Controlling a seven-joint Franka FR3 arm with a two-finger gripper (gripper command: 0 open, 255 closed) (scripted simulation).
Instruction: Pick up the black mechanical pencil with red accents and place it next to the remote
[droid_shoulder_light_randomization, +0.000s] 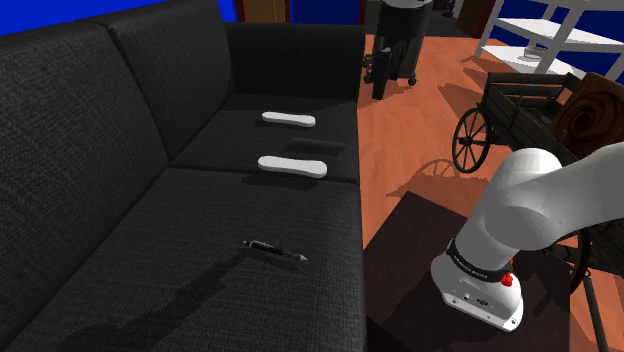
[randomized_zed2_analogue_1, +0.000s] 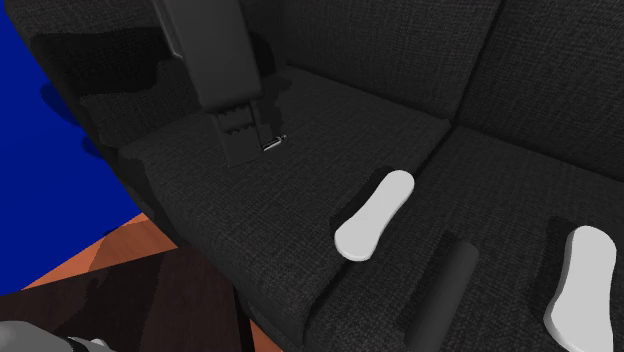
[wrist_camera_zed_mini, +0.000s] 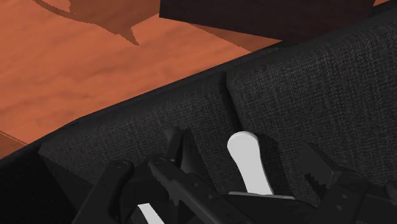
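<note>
A dark fabric sofa (droid_shoulder_light_randomization: 120, 150) takes up most of the shoulder view, with a reddish wooden floor (droid_shoulder_light_randomization: 410, 130) running along its front. The white arm (droid_shoulder_light_randomization: 540, 200) rises from the dark stand (droid_shoulder_light_randomization: 420, 260) at that view's lower right. Behind it a wooden cart (droid_shoulder_light_randomization: 530, 100) with spoked wheels stands on the floor.

Two white remotes lie on the farther seat cushion. The nearer remote (droid_shoulder_light_randomization: 292, 166) is just past the seam between the cushions, and the farther remote (droid_shoulder_light_randomization: 288, 119) is close to the sofa's armrest.

In the wrist view the black fingers (wrist_camera_zed_mini: 118, 188) stand apart with nothing clasped. They are raised above the seat, and a remote shows in the gap between them.

The dark pencil (droid_shoulder_light_randomization: 273, 249) lies flat on the nearer cushion, near its middle from front to back. It is well apart from both remotes.
</note>
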